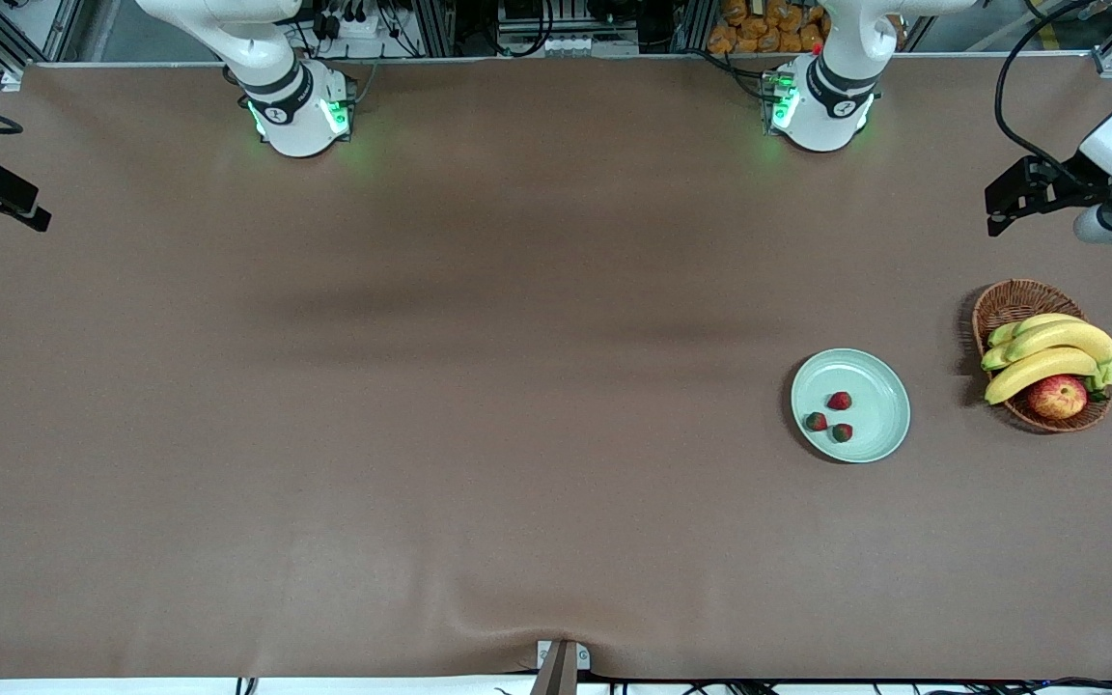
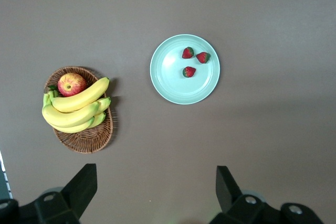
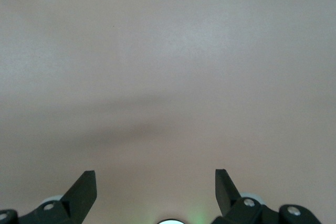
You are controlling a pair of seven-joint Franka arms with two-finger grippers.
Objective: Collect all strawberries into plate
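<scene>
The pale mint-green plate (image 1: pixel 870 376) (image 2: pixel 176 85) lies toward the left arm's end of the table. Three small red strawberries lie on it, close together: one (image 1: pixel 839 401) (image 2: pixel 189 72), another (image 1: pixel 816 422) (image 2: pixel 203 57) and a third (image 1: pixel 842 432) (image 2: pixel 187 52). My left gripper (image 1: pixel 1000 210) (image 2: pixel 156 182) hangs high above the table, open and empty, and its wrist view looks down on the plate and the basket. My right gripper (image 1: pixel 30 208) (image 3: pixel 156 182) is also raised, open and empty, over bare tablecloth at the right arm's end.
A brown wicker basket (image 1: pixel 1010 304) (image 2: pixel 86 137) stands beside the plate, closer to the table's end, holding bananas (image 1: pixel 1048 352) (image 2: pixel 73 108) and a red-yellow apple (image 1: pixel 1058 396) (image 2: pixel 71 83). The brown cloth (image 1: pixel 421 386) covers the whole table.
</scene>
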